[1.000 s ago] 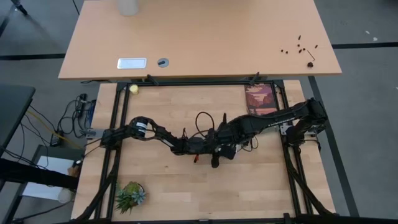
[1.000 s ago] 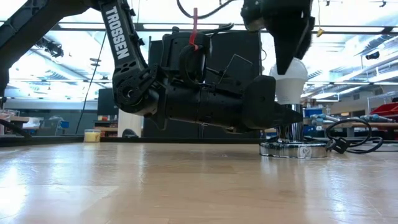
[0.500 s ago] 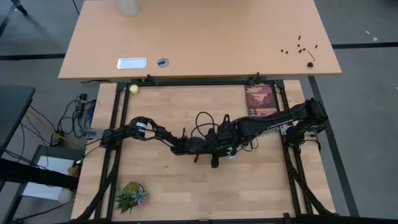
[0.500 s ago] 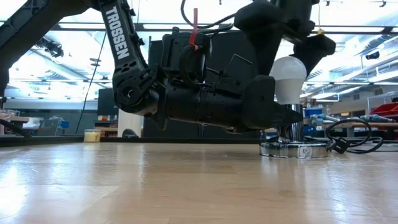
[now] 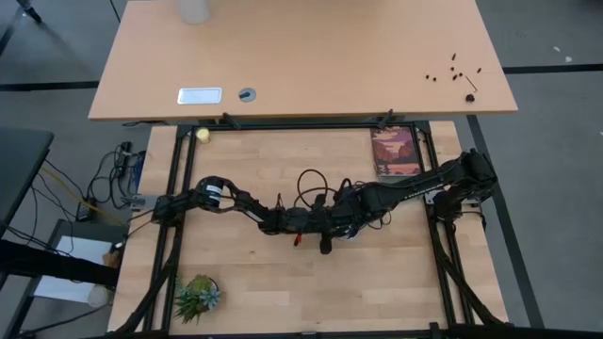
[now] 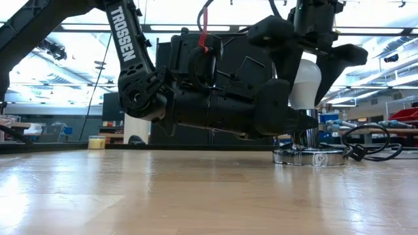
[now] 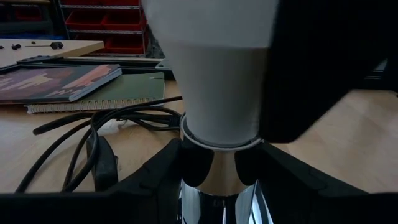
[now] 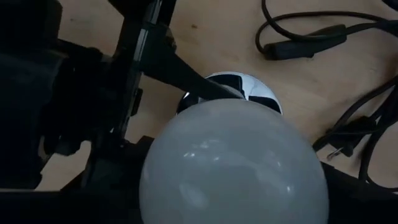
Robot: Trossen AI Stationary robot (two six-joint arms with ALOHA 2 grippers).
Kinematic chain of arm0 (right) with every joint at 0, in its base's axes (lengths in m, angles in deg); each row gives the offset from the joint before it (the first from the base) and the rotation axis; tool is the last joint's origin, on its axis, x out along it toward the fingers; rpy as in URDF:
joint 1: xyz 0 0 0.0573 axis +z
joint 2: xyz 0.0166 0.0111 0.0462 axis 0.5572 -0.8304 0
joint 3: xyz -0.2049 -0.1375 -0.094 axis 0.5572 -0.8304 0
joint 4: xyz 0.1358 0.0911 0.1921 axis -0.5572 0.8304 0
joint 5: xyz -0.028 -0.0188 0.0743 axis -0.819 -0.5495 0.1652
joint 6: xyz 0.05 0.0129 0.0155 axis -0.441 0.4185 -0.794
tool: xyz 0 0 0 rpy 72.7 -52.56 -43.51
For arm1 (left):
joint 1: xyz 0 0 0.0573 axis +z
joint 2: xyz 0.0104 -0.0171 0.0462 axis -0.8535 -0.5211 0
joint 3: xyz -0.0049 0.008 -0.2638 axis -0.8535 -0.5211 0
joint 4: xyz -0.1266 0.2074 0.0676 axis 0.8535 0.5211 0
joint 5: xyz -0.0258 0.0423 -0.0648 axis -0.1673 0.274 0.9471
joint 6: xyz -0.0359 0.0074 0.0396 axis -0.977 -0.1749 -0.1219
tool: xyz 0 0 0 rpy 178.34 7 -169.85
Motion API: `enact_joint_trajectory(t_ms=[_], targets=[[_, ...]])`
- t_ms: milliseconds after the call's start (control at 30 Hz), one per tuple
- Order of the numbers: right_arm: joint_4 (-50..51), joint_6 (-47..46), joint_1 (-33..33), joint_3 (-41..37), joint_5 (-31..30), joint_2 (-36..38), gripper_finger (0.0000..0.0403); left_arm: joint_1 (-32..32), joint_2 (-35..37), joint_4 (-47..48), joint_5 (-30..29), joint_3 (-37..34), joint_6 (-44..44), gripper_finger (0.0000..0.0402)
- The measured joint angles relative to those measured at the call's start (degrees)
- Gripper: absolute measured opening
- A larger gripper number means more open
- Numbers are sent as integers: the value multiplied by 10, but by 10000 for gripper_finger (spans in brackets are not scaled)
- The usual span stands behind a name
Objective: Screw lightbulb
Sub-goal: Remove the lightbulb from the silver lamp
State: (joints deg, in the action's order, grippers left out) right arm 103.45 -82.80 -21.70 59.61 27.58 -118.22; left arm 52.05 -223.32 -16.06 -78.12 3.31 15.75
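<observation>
- High view: two arms meet mid-bench; the left gripper (image 5: pixel 325 229) and right gripper (image 5: pixel 347 226) crowd one spot, hiding the lightbulb. One notebook (image 5: pixel 395 151) lies near the far right edge of the bench (image 5: pixel 264 282), one small plant (image 5: pixel 197 296) at the near left corner, one black cord (image 5: pixel 306 184) loops just behind the grippers. Bare wood lies open on the near side.
- Low view: one lightbulb (image 6: pixel 305 81) stands upright on one silvery socket disc (image 6: pixel 308 156). The right gripper's fingers (image 6: pixel 337 62) flank the white globe from above, part open; contact cannot be told. Open bench stretches to the left and in front.
- Left wrist view: the left gripper's two fingers (image 7: pixel 155 177) clasp the silvery neck (image 7: pixel 214 177) below the bulb, part open around it.
- Right wrist view: the globe (image 8: pixel 233 165) fills the space between the right gripper's fingers; the cord and one plug (image 8: pixel 342 149) lie beside the disc.
</observation>
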Motion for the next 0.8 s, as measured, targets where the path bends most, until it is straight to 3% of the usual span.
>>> enact_joint_trajectory(t_ms=[200,367,600,800], targets=[[0,24,-1,-2,-7,0,253,0,0,0,-2,0,0,188],[-1,167,-1,-2,-3,0,268,0,0,0,-4,0,0,188],[4,532,-8,-3,3,0,271,0,0,0,-4,0,1,188],[21,943,-13,-3,8,0,258,0,-1,1,-4,0,3,188]])
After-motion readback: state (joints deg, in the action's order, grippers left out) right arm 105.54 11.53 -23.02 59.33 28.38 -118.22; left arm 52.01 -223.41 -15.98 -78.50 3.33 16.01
